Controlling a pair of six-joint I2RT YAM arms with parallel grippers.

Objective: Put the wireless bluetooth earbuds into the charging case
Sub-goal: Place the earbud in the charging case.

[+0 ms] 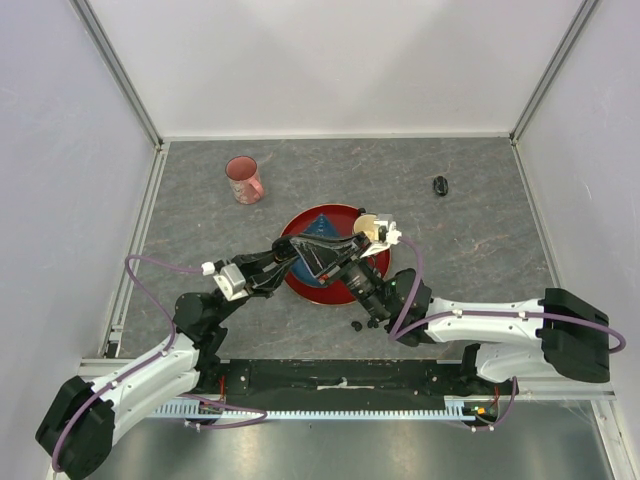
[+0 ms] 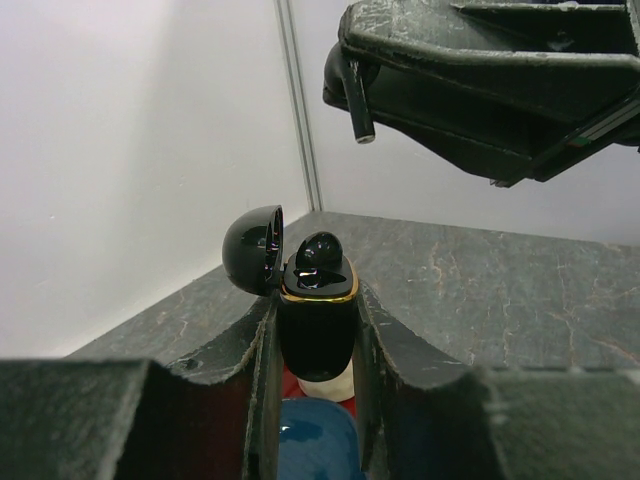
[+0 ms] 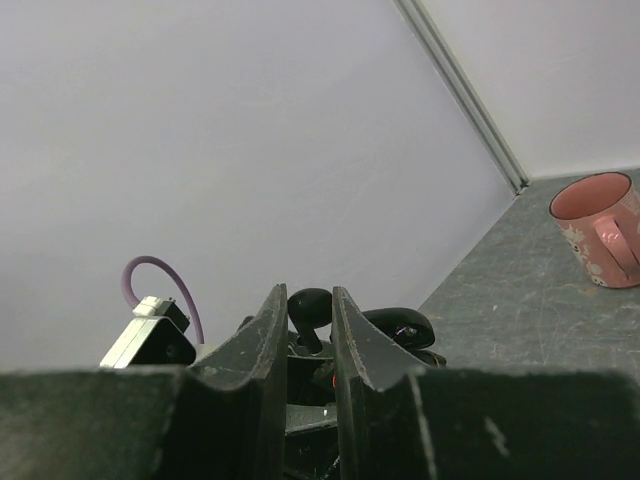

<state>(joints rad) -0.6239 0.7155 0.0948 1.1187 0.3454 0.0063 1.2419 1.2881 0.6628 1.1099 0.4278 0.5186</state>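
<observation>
My left gripper (image 2: 316, 300) is shut on a black charging case (image 2: 315, 335) with a gold rim and holds it upright above the red plate (image 1: 300, 285). Its lid (image 2: 252, 250) is open and one earbud (image 2: 320, 250) sits in it. My right gripper (image 3: 310, 302) is shut on another black earbud (image 3: 309, 306). In the left wrist view that earbud (image 2: 352, 85) hangs stem down above and right of the open case. Both grippers meet over the plate in the top view, left (image 1: 325, 252) and right (image 1: 350, 262). Two loose earbuds (image 1: 356, 326) lie on the table near the plate.
A pink cup (image 1: 243, 180) stands at the back left and also shows in the right wrist view (image 3: 598, 230). A second black case (image 1: 440, 185) lies at the back right. A beige round object (image 1: 372, 228) sits at the plate's right rim. The plate holds a blue shape (image 2: 315, 440).
</observation>
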